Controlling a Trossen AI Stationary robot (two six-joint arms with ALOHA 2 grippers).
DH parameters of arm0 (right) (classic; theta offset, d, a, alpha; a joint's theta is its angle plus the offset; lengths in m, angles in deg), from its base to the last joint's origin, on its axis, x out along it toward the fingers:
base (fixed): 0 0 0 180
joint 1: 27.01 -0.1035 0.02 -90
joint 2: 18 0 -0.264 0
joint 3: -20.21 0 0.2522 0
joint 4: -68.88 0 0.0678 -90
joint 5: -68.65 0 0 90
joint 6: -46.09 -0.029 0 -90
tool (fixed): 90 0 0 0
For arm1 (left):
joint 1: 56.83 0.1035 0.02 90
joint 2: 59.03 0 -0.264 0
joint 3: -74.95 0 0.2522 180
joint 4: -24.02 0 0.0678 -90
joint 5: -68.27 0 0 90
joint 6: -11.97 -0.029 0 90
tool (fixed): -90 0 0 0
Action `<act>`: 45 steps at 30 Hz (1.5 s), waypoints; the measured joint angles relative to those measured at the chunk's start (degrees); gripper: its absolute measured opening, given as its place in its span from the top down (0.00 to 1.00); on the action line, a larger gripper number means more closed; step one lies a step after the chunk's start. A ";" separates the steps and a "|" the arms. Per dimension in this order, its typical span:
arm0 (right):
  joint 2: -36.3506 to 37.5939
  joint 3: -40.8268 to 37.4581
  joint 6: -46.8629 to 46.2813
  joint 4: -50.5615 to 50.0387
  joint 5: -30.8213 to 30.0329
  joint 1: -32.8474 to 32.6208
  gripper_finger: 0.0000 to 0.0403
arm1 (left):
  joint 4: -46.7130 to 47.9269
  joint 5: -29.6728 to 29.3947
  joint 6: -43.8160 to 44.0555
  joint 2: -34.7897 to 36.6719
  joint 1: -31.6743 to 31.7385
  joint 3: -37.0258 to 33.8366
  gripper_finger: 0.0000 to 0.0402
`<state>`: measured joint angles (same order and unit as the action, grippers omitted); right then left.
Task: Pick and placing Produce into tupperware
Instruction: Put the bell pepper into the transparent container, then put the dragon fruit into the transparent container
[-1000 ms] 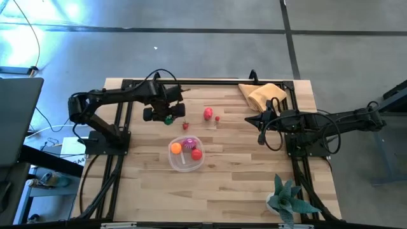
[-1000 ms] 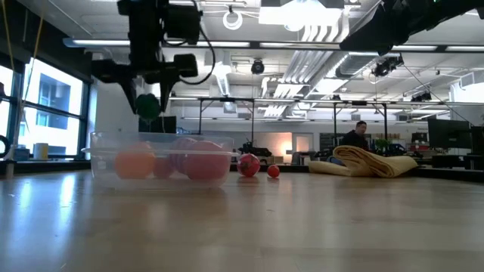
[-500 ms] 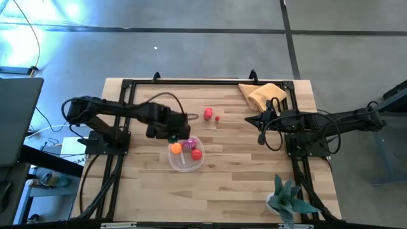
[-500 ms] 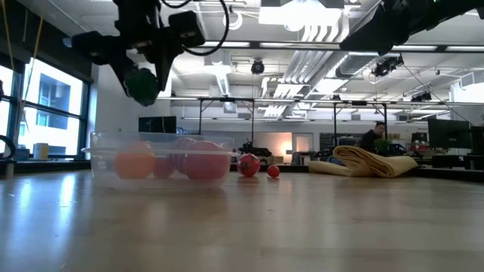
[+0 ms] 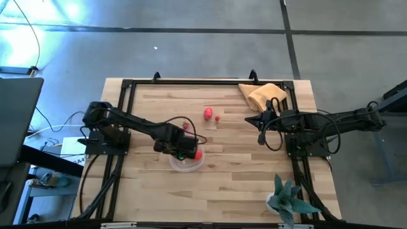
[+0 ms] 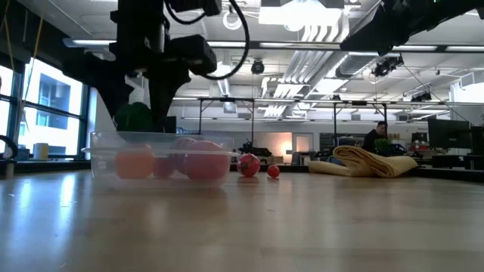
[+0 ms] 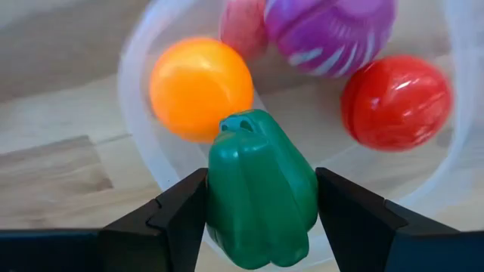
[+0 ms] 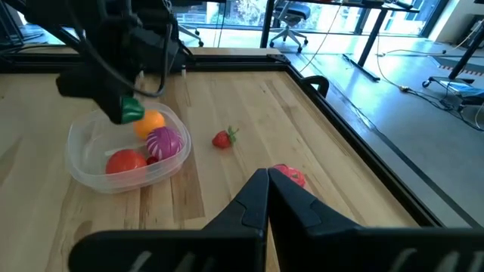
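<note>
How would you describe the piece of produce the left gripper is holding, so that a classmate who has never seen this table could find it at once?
Start at the clear round tupperware near the middle of the wooden table. Just above its rim hangs the left gripper, shut on a green toy pepper. It is the only green piece; those in the tub below are orange, purple, pink and red.

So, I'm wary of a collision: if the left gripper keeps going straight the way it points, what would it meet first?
Probably the orange ball in the tupperware, just past the green pepper that the left gripper holds; depth is unclear.
</note>
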<state>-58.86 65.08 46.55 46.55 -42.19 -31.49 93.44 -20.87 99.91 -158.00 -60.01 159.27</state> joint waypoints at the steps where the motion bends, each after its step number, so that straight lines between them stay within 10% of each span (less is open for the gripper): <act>1: 0.00 0.00 -0.02 -0.01 -0.01 -0.01 1.00 | -0.54 1.17 -0.02 -0.65 0.00 -0.02 0.46; 14: 0.00 0.00 -0.01 -0.03 0.00 0.00 1.00 | -2.74 1.49 -0.66 -1.60 -0.75 -0.02 0.44; 30: 0.00 0.00 0.00 -0.07 0.00 0.01 1.00 | -2.55 -1.19 -2.75 -0.87 -0.23 -0.01 0.10; 45: 0.00 0.00 0.00 -1.18 0.00 0.00 1.00 | 14.25 -15.78 -20.88 1.59 8.43 17.21 0.16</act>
<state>-58.86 65.08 46.55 45.37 -42.19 -31.50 107.69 -36.65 79.03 -156.41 -51.58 176.48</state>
